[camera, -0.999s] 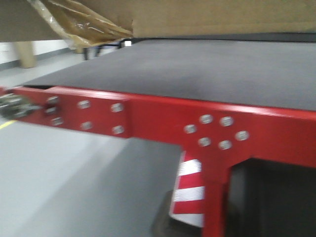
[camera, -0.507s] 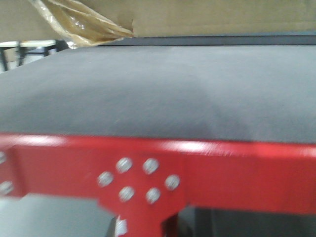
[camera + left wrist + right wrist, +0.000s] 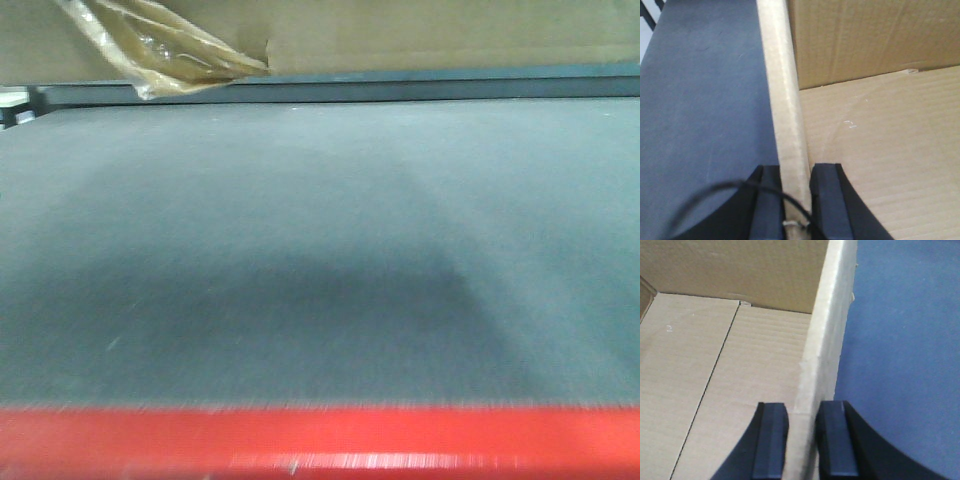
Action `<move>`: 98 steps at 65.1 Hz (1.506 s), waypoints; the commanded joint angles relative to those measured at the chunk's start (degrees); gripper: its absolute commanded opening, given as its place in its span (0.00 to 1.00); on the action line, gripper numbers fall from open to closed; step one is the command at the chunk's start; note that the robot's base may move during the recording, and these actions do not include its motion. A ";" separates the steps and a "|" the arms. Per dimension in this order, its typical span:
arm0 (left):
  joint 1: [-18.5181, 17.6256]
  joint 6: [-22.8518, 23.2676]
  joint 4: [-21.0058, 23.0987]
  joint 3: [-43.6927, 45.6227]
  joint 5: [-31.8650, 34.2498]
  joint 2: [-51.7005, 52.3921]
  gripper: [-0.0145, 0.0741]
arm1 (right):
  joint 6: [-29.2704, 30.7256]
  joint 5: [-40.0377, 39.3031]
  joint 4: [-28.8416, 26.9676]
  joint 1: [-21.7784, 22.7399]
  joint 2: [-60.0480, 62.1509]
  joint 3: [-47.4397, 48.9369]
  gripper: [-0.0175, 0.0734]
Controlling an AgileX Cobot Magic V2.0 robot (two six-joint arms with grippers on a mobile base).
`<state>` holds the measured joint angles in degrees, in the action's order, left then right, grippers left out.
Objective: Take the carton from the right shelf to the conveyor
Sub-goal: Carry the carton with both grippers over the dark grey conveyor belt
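Over the conveyor (image 3: 320,230): carton (image 3: 450,35) is held raised, with belt visible beneath its bottom edge and a shadow on the belt. Crinkled amber tape tuft (image 3: 165,50) hangs at the bottom seam. Red edge strip (image 3: 320,440) runs along the near side. Left gripper (image 3: 796,200) is clamped on the carton's left wall, one finger inside, one outside. Right gripper (image 3: 802,440) is clamped likewise on the right wall.

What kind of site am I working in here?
Probably a warehouse or parcel-handling line: a dark woven conveyor belt with a red frame rail, and a brown cardboard carton trailing packing tape.
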<state>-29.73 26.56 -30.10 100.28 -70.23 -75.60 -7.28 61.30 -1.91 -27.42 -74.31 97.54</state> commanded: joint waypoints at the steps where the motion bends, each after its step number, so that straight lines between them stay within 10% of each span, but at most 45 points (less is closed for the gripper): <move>1: -0.01 -0.52 -4.04 0.54 0.26 0.39 0.14 | 0.27 -1.79 0.78 0.32 0.75 0.30 0.13; 98: -0.01 -0.52 -3.66 0.54 0.26 0.39 0.14 | 0.27 -1.79 0.78 0.32 0.75 0.30 0.13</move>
<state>-29.73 26.56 -30.14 100.28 -70.23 -75.60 -7.28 61.30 -1.91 -27.42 -74.31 97.54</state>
